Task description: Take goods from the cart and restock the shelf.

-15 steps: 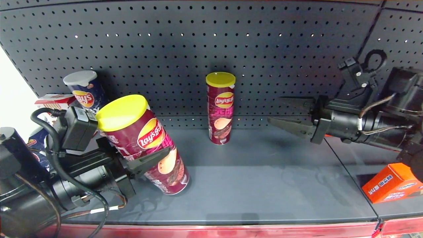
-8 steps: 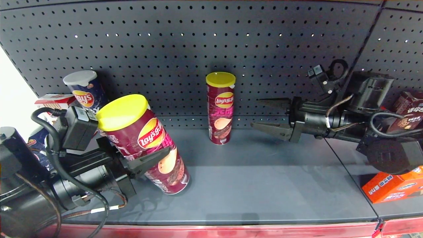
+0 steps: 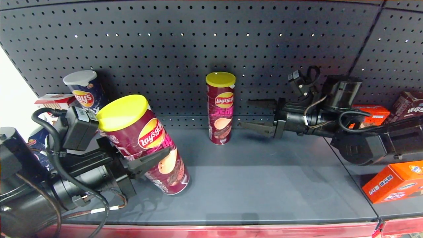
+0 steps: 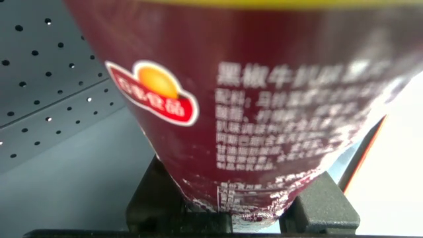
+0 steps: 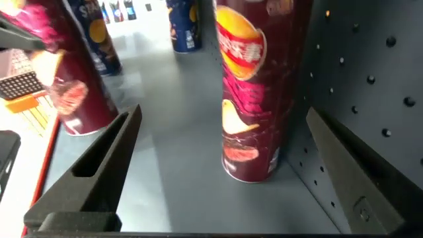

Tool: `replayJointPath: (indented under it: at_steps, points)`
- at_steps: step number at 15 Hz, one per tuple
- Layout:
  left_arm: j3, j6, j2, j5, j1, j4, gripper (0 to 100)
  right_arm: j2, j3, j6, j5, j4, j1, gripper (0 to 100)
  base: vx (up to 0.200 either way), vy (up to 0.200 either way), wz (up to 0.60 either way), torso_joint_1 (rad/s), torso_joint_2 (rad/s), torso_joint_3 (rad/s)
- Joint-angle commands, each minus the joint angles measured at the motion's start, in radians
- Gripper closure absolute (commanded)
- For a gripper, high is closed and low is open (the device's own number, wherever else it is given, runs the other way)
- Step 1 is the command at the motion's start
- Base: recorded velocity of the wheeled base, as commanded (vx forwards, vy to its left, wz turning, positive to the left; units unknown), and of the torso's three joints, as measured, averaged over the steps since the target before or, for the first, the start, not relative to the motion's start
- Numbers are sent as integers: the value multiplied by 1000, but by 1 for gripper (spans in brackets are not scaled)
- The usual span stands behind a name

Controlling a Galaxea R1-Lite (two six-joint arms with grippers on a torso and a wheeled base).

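A maroon chip can (image 3: 145, 142) with a yellow lid leans tilted at the shelf's front left, its base on the shelf board (image 3: 264, 185). My left gripper (image 3: 150, 155) is shut on its middle; the left wrist view has the can (image 4: 251, 99) close up between the fingers (image 4: 324, 205). A second maroon can (image 3: 220, 109) stands upright at the back centre against the pegboard. My right gripper (image 3: 245, 113) hovers open just right of it, fingers pointing at it. In the right wrist view this can (image 5: 254, 99) stands ahead between the open fingers (image 5: 99, 165), apart from both.
A blue can with a grey lid (image 3: 85, 87) and a red-and-white box (image 3: 53, 99) stand at the back left. On the neighbouring shelf to the right are an orange box (image 3: 391, 181) in front, another orange box (image 3: 370, 110) and a dark brown box (image 3: 408, 102) behind.
My right arm has moved left along the shelf, bringing its open gripper close to the upright can. The left arm and its can have not moved.
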Motion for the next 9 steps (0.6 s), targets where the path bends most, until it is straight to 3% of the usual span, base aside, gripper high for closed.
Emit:
replayJointPath:
  at_steps: [1, 9]
  points:
    - [1, 0, 0, 0, 0, 0, 100, 58, -35, -2, -1, 0, 1, 0, 0, 0, 0, 0, 0, 0]
    - [5, -2, 0, 1, 2, 0, 100, 172, -125, 0, -1, 0, 12, 0, 0, 0, 0, 0, 0, 0]
